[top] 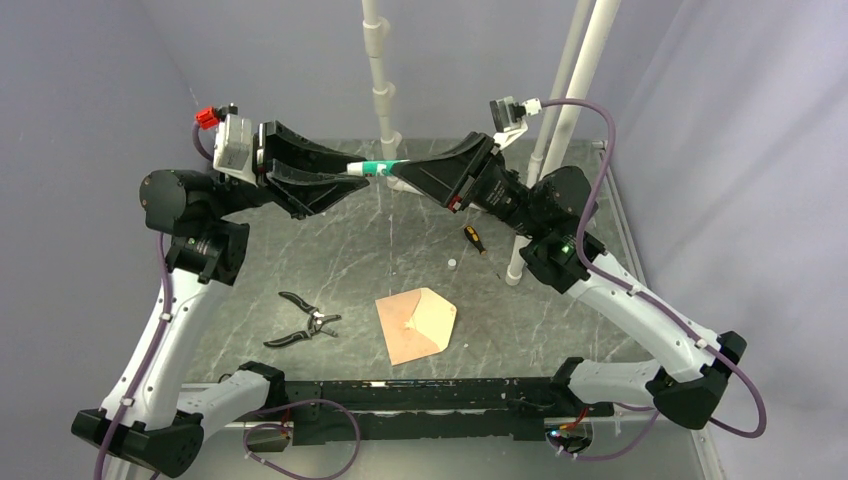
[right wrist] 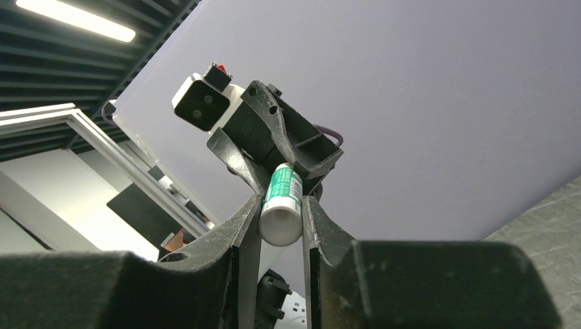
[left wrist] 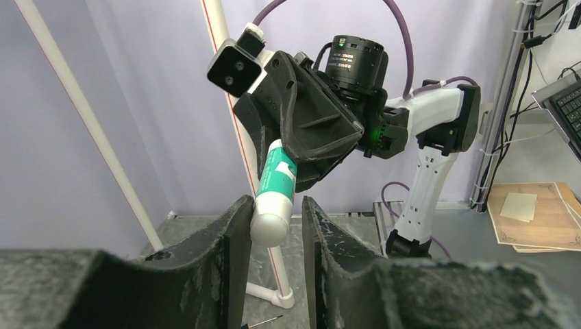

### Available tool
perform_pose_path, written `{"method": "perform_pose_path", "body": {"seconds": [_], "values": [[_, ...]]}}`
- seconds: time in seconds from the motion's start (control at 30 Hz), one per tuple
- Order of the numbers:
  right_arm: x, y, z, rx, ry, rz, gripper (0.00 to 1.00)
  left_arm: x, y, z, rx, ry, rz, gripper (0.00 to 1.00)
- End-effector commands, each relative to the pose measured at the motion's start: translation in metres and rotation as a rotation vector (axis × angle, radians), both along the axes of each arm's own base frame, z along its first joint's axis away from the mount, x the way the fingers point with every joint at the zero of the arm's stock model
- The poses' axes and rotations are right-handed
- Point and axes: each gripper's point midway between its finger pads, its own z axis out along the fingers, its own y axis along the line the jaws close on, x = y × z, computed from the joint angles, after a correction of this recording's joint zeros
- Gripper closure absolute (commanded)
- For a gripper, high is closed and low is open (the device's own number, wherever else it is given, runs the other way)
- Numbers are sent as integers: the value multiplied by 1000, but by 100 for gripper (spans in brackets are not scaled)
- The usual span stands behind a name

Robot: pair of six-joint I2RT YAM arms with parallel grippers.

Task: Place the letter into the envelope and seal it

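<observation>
A white and green glue stick (top: 377,168) hangs in the air between both grippers, high over the back of the table. My right gripper (top: 402,173) is shut on one end of it (right wrist: 283,199). My left gripper (top: 350,170) is around the other end (left wrist: 274,205); that end touches one finger and a gap shows beside the other. The pinkish-tan envelope (top: 415,325) lies flat on the table's near middle, its paler pointed flap towards the right. No separate letter sheet shows on the table.
Black pliers (top: 303,325) lie left of the envelope. A small screwdriver (top: 473,238) and a small white bit (top: 452,262) lie behind it. White pipes (top: 380,90) (top: 560,130) stand at the back, one foot near the right arm.
</observation>
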Motion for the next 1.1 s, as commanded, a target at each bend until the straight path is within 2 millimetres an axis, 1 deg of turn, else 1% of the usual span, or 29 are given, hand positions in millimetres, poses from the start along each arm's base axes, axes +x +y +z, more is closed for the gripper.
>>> {"method": "perform_pose_path", "body": {"seconds": [0.0,0.1,0.17,0.3,0.33,0.43,0.47,0.5,0.57,0.63,0.8,0.9,1.07], "values": [[-10,-7,27,54,-55,27,100,-12,3,13,-7,-69,-14,65],[-9,-6,26,50,-53,31,100,-12,2,13,-2,-76,-27,67],[-8,-7,26,52,-52,31,100,-11,1,11,3,-75,-31,72],[-7,-6,26,48,-51,28,100,-9,0,8,10,-78,-28,96],[-5,-5,24,41,-47,27,96,-9,1,8,10,-79,-27,97],[-3,1,22,25,-39,39,60,-7,1,10,0,-77,-11,98],[-4,4,21,21,-36,54,52,-5,1,10,-3,-74,-6,98],[-3,7,19,13,-29,68,46,-3,1,10,-6,-70,-3,98],[-4,13,16,1,-17,101,42,2,1,9,-17,-58,10,98],[-3,18,14,-3,-6,127,40,6,0,8,-25,-51,24,98],[-3,23,15,-5,0,155,40,16,-1,4,-18,-36,49,98],[-2,26,15,-9,2,163,43,17,-2,1,-11,-30,43,98],[-1,27,16,-6,-1,164,52,19,-2,-5,7,-25,53,97]]}}
